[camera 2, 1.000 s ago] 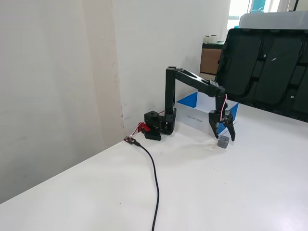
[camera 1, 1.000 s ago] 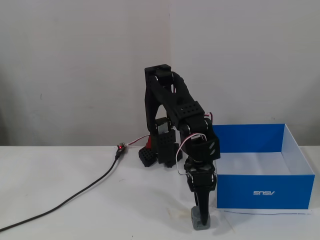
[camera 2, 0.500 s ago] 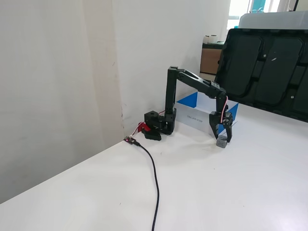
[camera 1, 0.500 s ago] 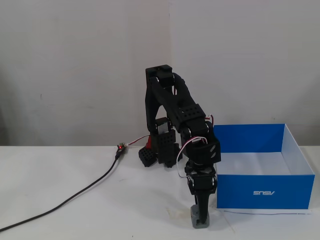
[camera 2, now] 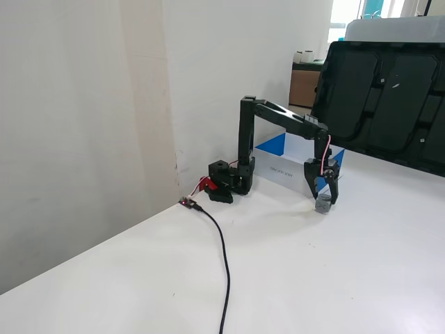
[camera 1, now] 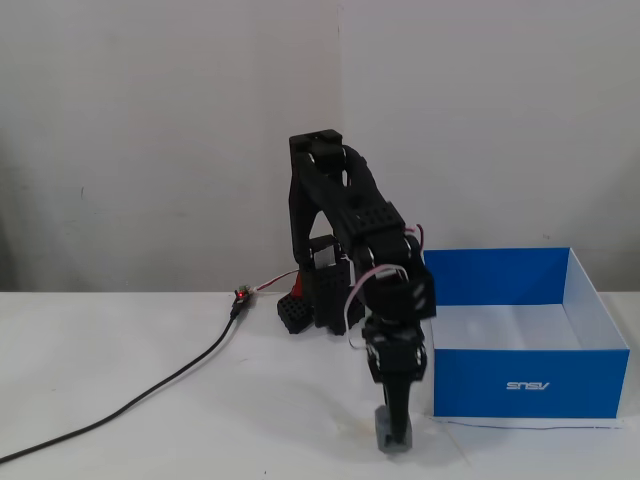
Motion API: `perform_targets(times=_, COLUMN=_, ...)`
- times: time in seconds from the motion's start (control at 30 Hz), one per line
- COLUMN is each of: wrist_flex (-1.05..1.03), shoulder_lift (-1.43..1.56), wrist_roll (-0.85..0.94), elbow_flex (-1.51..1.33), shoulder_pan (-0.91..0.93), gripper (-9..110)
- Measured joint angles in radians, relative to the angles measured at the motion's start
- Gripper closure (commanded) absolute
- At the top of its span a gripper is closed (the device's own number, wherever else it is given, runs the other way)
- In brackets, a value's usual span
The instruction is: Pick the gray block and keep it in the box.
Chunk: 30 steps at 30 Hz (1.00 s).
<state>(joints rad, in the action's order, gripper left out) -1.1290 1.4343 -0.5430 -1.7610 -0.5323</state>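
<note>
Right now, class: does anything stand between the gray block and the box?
Nothing visible does. The gripper is at the block on the table; only bare table separates it from the box, whose near wall it must clear.

Lighting is even and diffuse in both fixed views, with no hard shadows. The white table (camera 1: 120, 380) reads bright and slightly washed out in one fixed view, and only a faint soft shadow sits beneath the hand (camera 1: 395, 440). In the other fixed view, a window (camera 2: 344, 10) at the upper right is overexposed. Both pictures are soft and low in resolution. The black arm (camera 1: 350, 210) loses surface detail. No edge distortion is visible.
</note>
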Motion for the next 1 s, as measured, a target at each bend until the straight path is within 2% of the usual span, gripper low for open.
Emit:
perform_targets(times=0.4, wrist_flex=-0.273, shoulder_lift=0.258, wrist_roll=0.044, elbow_flex=0.198, shoulder_pan=-0.029, gripper=94)
perform_targets(times=0.67, wrist_flex=-0.405, shoulder_lift=0.364, wrist_roll=0.052, elbow_flex=0.249, shoulder_pan=-0.179, gripper=94)
perform_targets(times=1.0, wrist_flex=-0.457, shoulder_lift=0.407, wrist_roll=0.052, elbow_flex=0.249, shoulder_pan=-0.419, gripper=94)
